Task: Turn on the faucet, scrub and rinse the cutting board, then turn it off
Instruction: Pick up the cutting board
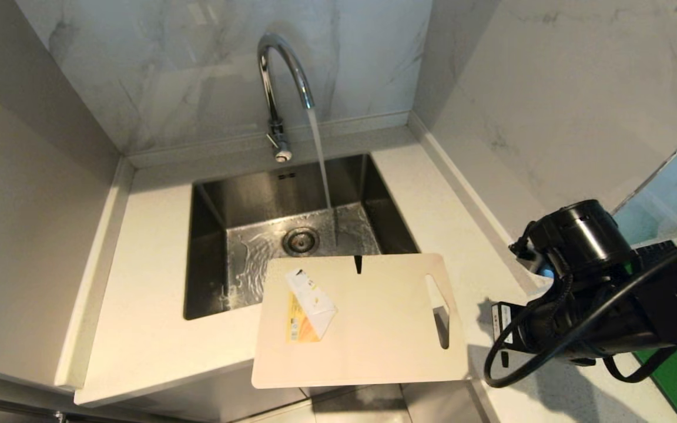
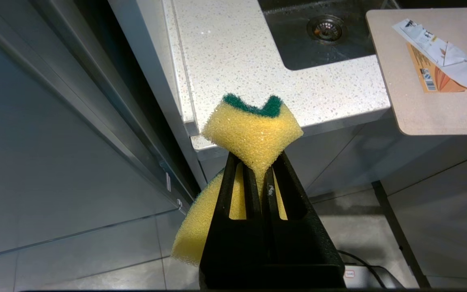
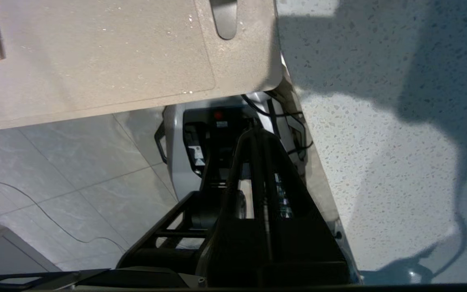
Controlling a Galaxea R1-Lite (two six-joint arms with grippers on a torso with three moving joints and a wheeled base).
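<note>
The chrome faucet (image 1: 274,88) stands behind the sink (image 1: 209,258), and water (image 1: 321,158) runs from its spout into the basin. The beige cutting board (image 1: 374,335) lies flat over the sink's near right corner, jutting past the counter's front edge, with a paper label (image 1: 309,305) on it. My left gripper (image 2: 258,162) hangs low in front of the counter, left of the board, shut on a yellow-and-green sponge (image 2: 251,129). My right arm (image 1: 597,282) is over the counter right of the board. Its gripper (image 3: 260,132) is shut on nothing, just off the board's corner (image 3: 116,61).
Speckled white countertop (image 1: 150,329) surrounds the sink, with marble walls behind and on the right. The drain (image 1: 301,239) sits mid-basin in a wet floor. Below the counter front are grey cabinet doors (image 2: 420,174), floor tiles and my own base (image 3: 201,138).
</note>
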